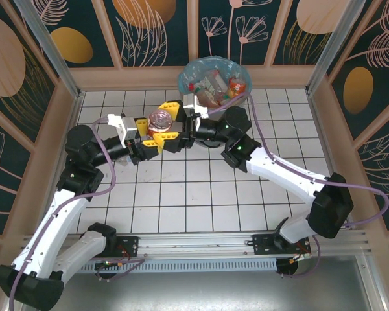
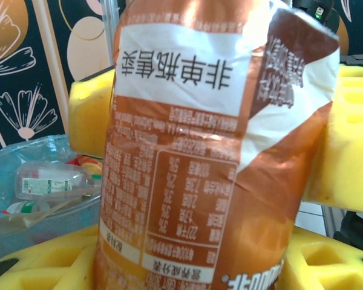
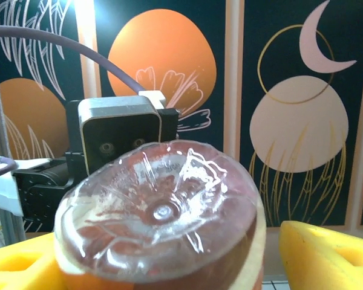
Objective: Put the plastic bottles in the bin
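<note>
Two pincers meet at one orange-labelled bottle (image 1: 161, 120) above the table (image 1: 181, 194), near the bin (image 1: 185, 81) — left pincer (image 2: 187, 260) clamped on it, right pincer (image 3: 169, 260) spread loosely around it, a gap beside one finger. Other bottles (image 1: 214, 85) lie in the bin.

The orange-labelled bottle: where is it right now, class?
In the top view the orange-labelled bottle is left of centre at the table's far side, between the left gripper and right gripper, just before the bin.
</note>
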{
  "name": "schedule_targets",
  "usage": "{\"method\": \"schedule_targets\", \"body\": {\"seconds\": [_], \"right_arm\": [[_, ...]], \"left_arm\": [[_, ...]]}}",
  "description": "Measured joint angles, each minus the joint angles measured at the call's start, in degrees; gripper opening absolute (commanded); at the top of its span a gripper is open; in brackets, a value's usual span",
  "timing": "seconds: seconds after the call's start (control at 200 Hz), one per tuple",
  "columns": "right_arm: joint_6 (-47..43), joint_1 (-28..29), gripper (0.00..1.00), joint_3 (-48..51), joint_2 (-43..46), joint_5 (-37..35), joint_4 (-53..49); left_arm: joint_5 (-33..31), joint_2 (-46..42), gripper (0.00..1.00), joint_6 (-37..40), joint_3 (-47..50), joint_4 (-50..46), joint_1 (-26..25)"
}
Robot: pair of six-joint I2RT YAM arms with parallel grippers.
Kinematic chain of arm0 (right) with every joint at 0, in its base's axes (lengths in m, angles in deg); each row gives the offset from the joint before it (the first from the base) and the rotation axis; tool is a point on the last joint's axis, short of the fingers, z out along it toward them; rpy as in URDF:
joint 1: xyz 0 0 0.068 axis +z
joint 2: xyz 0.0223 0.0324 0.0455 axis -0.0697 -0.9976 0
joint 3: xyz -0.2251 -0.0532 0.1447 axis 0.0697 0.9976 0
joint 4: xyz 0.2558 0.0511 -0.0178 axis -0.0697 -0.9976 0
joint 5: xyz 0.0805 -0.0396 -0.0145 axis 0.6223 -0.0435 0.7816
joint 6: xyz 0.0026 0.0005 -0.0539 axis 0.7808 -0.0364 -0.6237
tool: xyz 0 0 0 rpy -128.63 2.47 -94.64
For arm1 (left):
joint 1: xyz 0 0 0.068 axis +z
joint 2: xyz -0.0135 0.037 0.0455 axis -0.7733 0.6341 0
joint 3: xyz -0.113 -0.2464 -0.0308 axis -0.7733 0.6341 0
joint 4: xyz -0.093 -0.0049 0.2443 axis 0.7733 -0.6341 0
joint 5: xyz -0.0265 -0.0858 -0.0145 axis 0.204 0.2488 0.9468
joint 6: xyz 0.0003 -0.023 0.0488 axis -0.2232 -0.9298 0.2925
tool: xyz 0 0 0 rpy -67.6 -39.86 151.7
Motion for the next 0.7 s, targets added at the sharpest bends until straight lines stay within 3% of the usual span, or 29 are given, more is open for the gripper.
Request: {"method": "schedule_targets", "body": {"seconds": [0.1,0.355,0.49,0.701], "right_arm": [[0.2,0.1,0.65,0.0,0.0,0.5,0.5],[-0.7,-0.8,0.60,-0.3,0.9,-4.3,-3.3],[-4.1,-1.5,0.58,-5.0,2.0,-10.8,-12.7],[-8.0,-5.4,0.56,-19.4,1.9,-29.7,-31.7]], "left_arm": [[-0.2,0.0,0.61,-0.1,0.0,0.2,0.0],[-5.9,-1.5,0.98,-0.1,0.0,0.4,0.0],[-12.8,-4.7,0.98,0.1,1.7,1.6,0.0],[-21.7,-8.6,0.99,0.3,4.9,3.5,0.0]]}}
